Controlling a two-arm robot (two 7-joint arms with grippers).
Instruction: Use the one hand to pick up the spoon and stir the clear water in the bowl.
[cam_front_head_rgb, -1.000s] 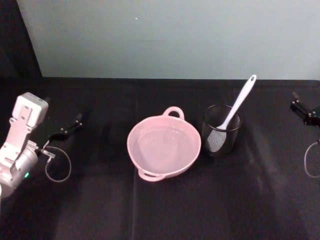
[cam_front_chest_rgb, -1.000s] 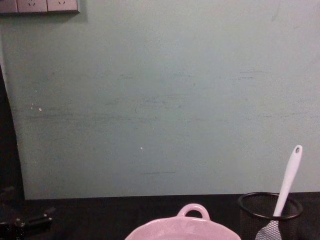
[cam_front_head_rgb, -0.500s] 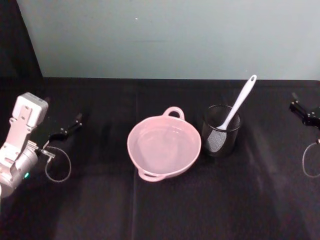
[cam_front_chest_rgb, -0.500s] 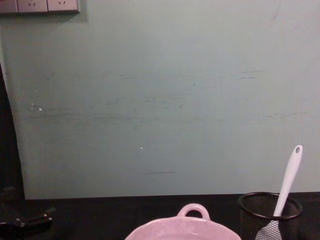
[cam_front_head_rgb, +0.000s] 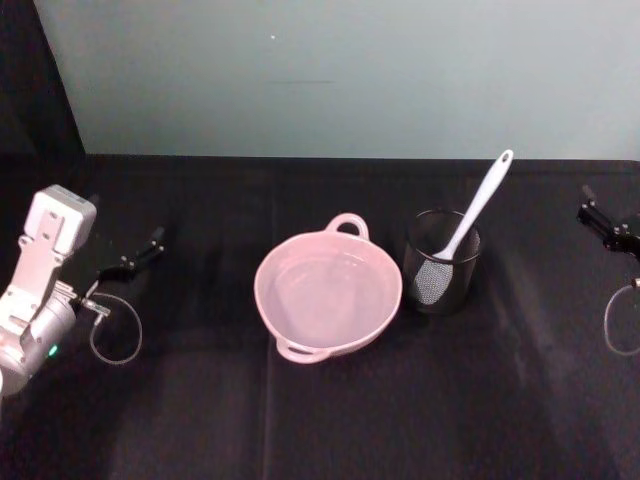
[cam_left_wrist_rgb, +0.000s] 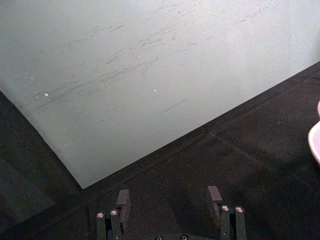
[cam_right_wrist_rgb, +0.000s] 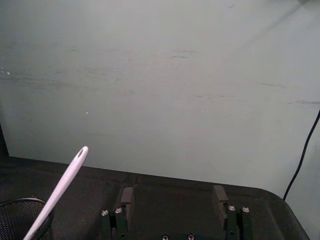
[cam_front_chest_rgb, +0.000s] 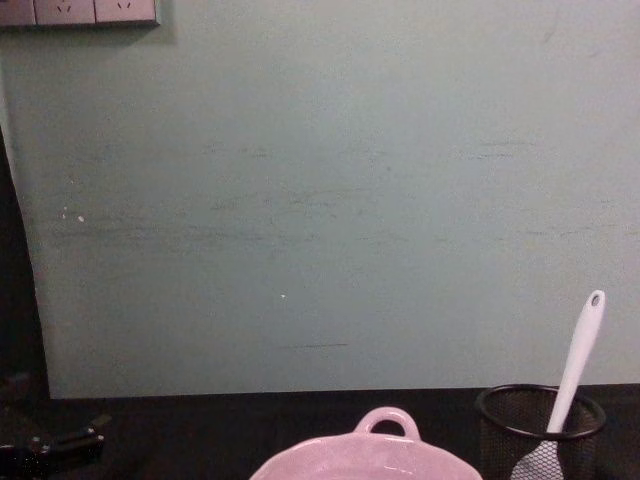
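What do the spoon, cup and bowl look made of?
Spoon: white plastic by its look, smooth and matte, with a hole at the handle tip. Cup: black wire mesh, probably metal; the spoon head shows through its wall. Bowl: pale pink and glossy, with sheen on the rim; plastic or glazed ceramic, can't tell which.

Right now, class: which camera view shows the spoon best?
The head view: the whole spoon shows, standing tilted in the mesh cup beside the bowl. The chest view cuts off its head; the right wrist view shows just the handle.
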